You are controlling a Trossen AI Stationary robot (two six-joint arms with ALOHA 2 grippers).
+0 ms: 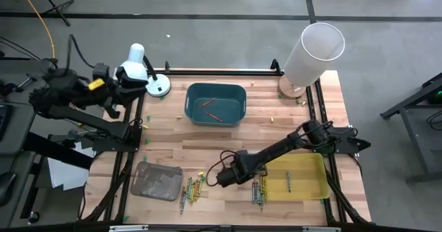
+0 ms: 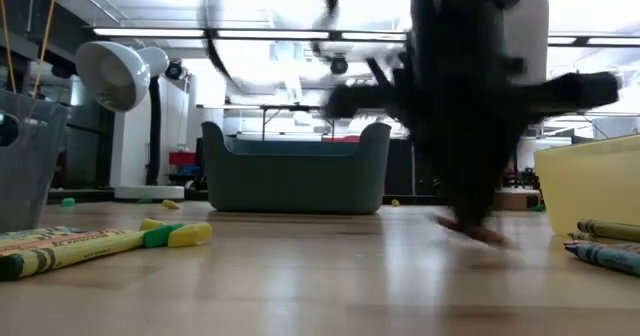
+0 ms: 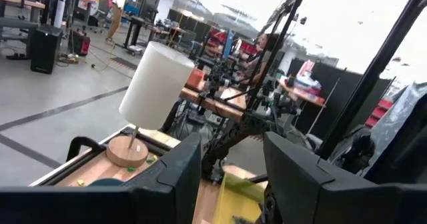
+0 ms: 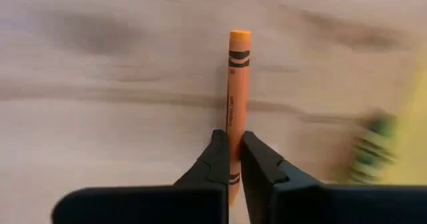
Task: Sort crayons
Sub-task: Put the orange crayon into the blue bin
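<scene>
My right gripper (image 1: 243, 171) points down over the near middle of the table and is shut on an orange crayon (image 4: 237, 84). In the low view the gripper (image 2: 470, 226) is a dark blur just above the wood. Loose crayons lie in two heaps (image 1: 192, 188) (image 1: 259, 190) near the front edge. A teal bin (image 1: 215, 103) holds orange crayons, and a yellow tray (image 1: 311, 184) holds a green one. My left gripper (image 3: 230, 177) stands open, raised at the table's far left and pointing level across it. My right gripper pinches the crayon's paper-wrapped shaft (image 4: 232, 127) between its two fingers, past the middle toward one end. The fingers come from above, pointing down, and lie across the crayon. It lies level under the fingertips, close over the table; I cannot tell whether it is clear of the wood.
A clear grey tray (image 1: 157, 180) sits at the near left. A white desk lamp (image 1: 138, 70) stands at the far left and a white cylinder on a wooden foot (image 1: 311, 52) at the far right. Bare wood lies between the teal bin and the crayon heaps.
</scene>
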